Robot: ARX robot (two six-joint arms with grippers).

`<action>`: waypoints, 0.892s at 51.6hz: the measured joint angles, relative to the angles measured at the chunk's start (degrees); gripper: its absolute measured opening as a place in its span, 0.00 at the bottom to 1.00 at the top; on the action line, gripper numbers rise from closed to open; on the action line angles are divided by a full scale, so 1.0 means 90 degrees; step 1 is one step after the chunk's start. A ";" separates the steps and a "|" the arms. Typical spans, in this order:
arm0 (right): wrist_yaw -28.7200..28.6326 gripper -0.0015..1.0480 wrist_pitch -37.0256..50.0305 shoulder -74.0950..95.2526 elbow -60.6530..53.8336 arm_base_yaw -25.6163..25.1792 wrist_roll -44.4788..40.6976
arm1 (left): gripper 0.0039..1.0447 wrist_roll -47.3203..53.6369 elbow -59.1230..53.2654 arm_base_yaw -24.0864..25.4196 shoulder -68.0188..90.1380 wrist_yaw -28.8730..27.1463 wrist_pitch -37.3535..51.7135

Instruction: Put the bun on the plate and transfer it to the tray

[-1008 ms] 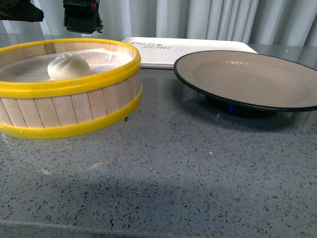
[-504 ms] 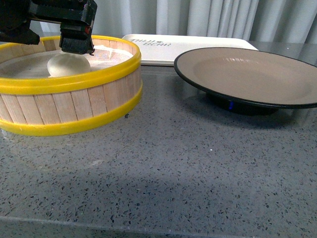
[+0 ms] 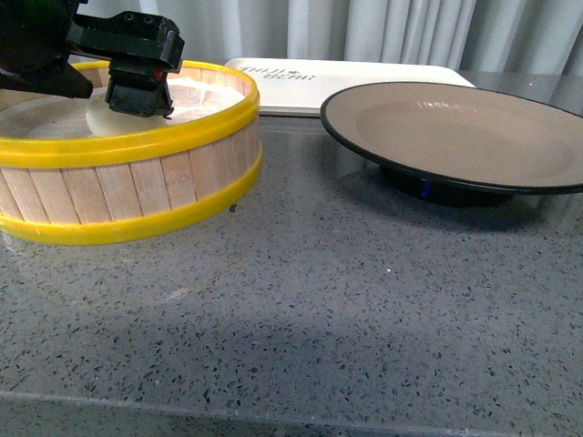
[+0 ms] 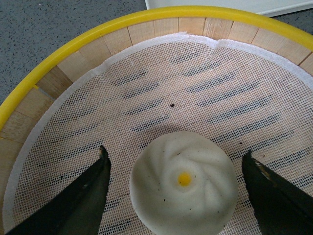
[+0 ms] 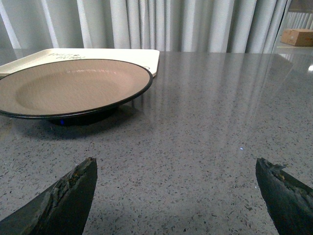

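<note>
The cream-white bun (image 4: 183, 186) sits on the mesh liner inside the steamer basket. My left gripper (image 4: 174, 152) is open, with one finger (image 4: 85, 196) on each side of the bun and a gap between each finger and the bun. In the front view the left gripper (image 3: 123, 86) is down inside the basket and hides the bun. The tan plate with a black rim (image 3: 455, 137) stands empty at the right, and it also shows in the right wrist view (image 5: 73, 85). The cream tray (image 3: 364, 77) lies behind it. My right gripper (image 5: 176, 164) is open and empty over bare table.
The round wooden steamer basket with yellow rims (image 3: 137, 182) stands at the left; its wall (image 4: 98, 41) stands well away from the bun. The grey speckled table (image 3: 319, 300) runs to the front. Curtains hang behind. A cardboard box (image 5: 299, 36) sits far off.
My left gripper has come down from above the basket into it and now straddles the bun, hiding it in the front view. The plate and tray have not moved.
</note>
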 joint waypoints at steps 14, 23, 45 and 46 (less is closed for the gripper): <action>0.0000 0.92 0.0000 0.0000 0.0000 0.0000 -0.0002 | 0.34 0.0024 0.0034 -0.0007 0.0007 0.0005 -0.0017; 0.0000 0.92 0.0000 0.0000 0.0000 0.0000 -0.0002 | 0.06 0.0039 0.0211 -0.0041 0.0000 0.0024 -0.0114; 0.0000 0.92 0.0000 0.0000 0.0000 0.0000 0.0000 | 0.04 0.0049 0.1525 -0.1239 -0.0061 -0.0046 -0.0491; 0.0000 0.92 0.0000 0.0000 0.0000 0.0000 0.0000 | 0.04 0.0066 0.1613 -0.1365 -0.0041 -0.0068 -0.0495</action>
